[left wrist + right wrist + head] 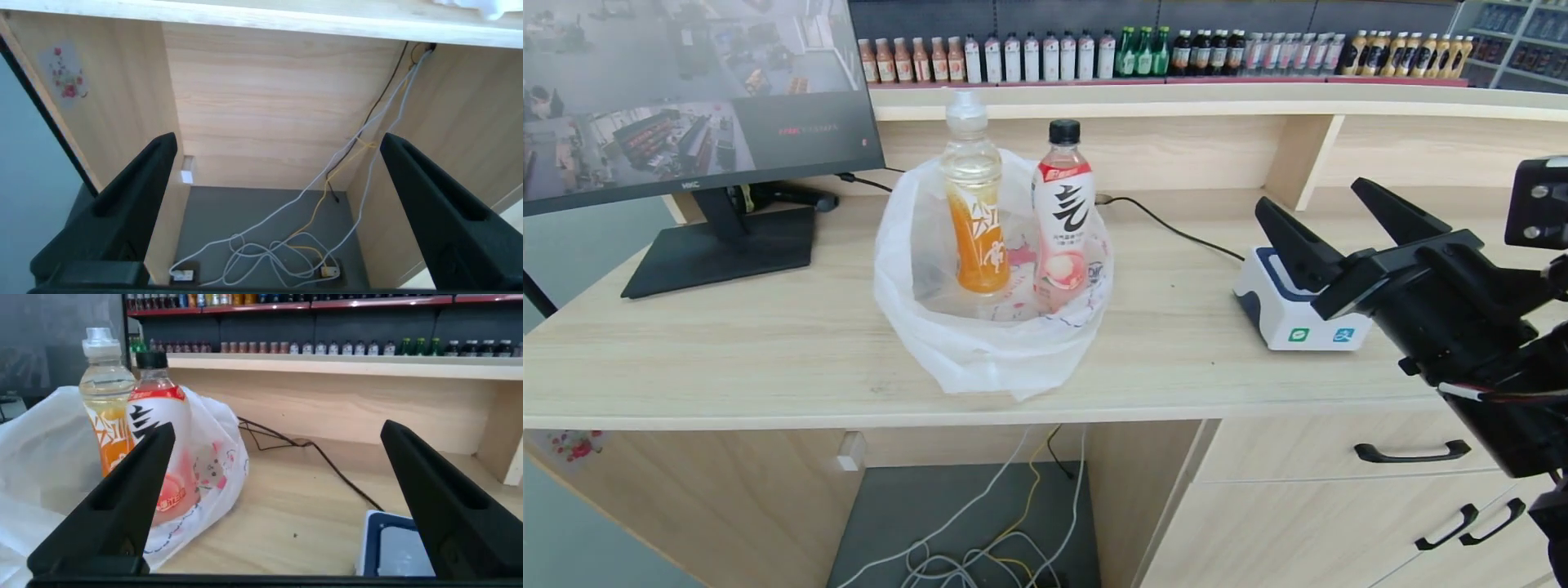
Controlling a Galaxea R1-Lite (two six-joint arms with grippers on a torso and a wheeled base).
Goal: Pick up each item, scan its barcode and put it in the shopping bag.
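A white plastic shopping bag (988,343) sits open in the middle of the counter. Two bottles stand upright inside it: an orange drink bottle (974,196) with a clear cap and a pink bottle (1062,216) with a black cap. From the right wrist view the orange bottle (106,408) and pink bottle (162,449) stand in the bag (208,469). My right gripper (1339,216) is open and holds nothing, hovering over the white barcode scanner (1286,314), right of the bag. My left gripper (278,204) is open below the counter, facing the leg space with cables.
A monitor (686,90) on a black stand is at the counter's back left. A black cable (1168,229) runs from behind the bag to the scanner. Shelves of bottles (1160,53) line the back wall. Drawers (1413,453) sit under the counter's right side.
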